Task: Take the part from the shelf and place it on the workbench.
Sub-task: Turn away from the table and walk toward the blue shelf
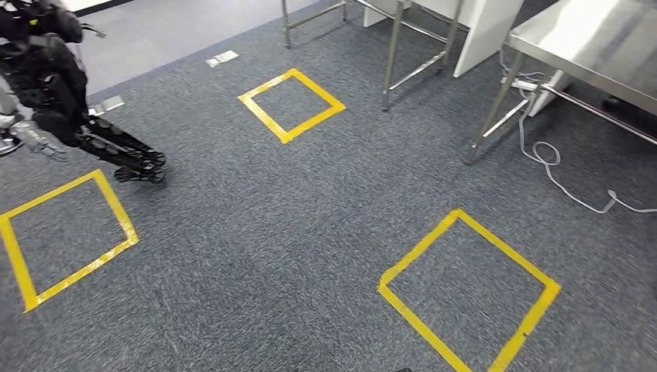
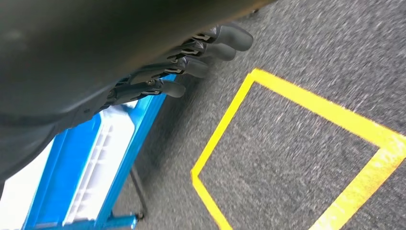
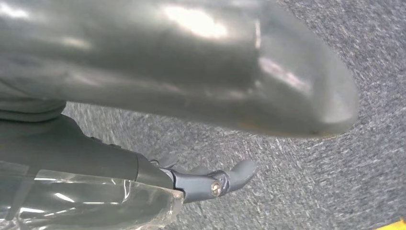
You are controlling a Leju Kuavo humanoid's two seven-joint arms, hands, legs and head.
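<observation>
Workbench [image 1: 596,46] stood off ahead. Short of the workbench, the right hand [image 3: 158,172] was open and holding nothing, with something clear beside it. The left hand [image 2: 186,64] hung empty, fingers straight and slightly apart.

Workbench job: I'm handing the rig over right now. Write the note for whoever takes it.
Left hand: fingers straight and apart, holding nothing, beside the blue metal shelf frame with a white bin.
Right hand: open, holding nothing; something clear and glossy sits by it, and I cannot tell what it is.
Steel workbench: ahead to the right, across grey carpet.
Done: nothing confirmed, and no part is identifiable.
Left: check the right hand, take the part from the shelf, and place it on the workbench.
</observation>
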